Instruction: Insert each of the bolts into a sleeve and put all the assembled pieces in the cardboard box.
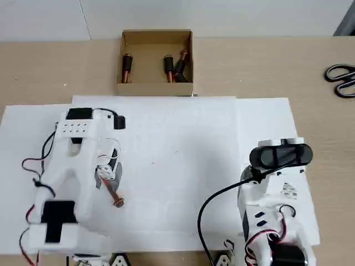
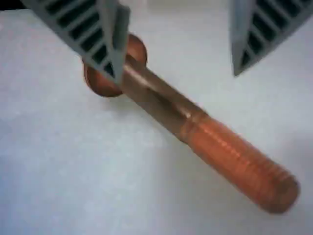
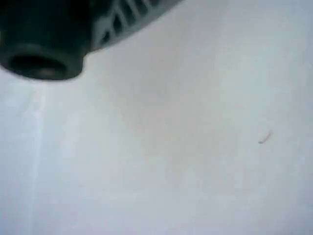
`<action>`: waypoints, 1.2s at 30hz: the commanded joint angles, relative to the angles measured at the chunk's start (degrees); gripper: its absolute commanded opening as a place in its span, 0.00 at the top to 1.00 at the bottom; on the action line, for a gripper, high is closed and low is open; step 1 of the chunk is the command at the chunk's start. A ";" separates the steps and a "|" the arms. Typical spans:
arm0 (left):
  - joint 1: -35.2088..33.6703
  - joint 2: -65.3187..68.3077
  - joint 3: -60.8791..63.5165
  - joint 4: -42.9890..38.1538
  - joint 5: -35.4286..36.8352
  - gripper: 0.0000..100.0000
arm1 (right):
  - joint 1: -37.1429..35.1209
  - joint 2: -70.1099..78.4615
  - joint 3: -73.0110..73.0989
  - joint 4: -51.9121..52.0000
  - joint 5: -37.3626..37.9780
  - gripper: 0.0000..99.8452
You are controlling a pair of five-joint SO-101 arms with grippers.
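Note:
A copper bolt point(image 2: 195, 127) lies flat on the white sheet point(image 1: 183, 166), its round head under one finger point(image 2: 98, 39) of my left gripper point(image 2: 176, 58). That gripper is open, with the bolt's shank between its fingers and nothing pinching it. From above, the bolt point(image 1: 115, 198) pokes out below the left gripper point(image 1: 108, 178). My right gripper point(image 3: 73, 34) is shut on a black sleeve point(image 3: 41, 51), held above the sheet with its open end showing. The cardboard box point(image 1: 156, 87) at the back holds three assembled pieces point(image 1: 168, 67).
Scissors point(image 1: 341, 79) lie on the wooden table at the far right. The right arm point(image 1: 272, 194) stands at the sheet's front right, its black wrist camera point(image 1: 280, 155) on top. A wide bare stretch of sheet separates the arms.

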 commanded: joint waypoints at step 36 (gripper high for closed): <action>0.26 2.29 -19.47 -1.23 1.49 1.00 | 0.66 -0.22 -0.26 -0.48 0.18 1.00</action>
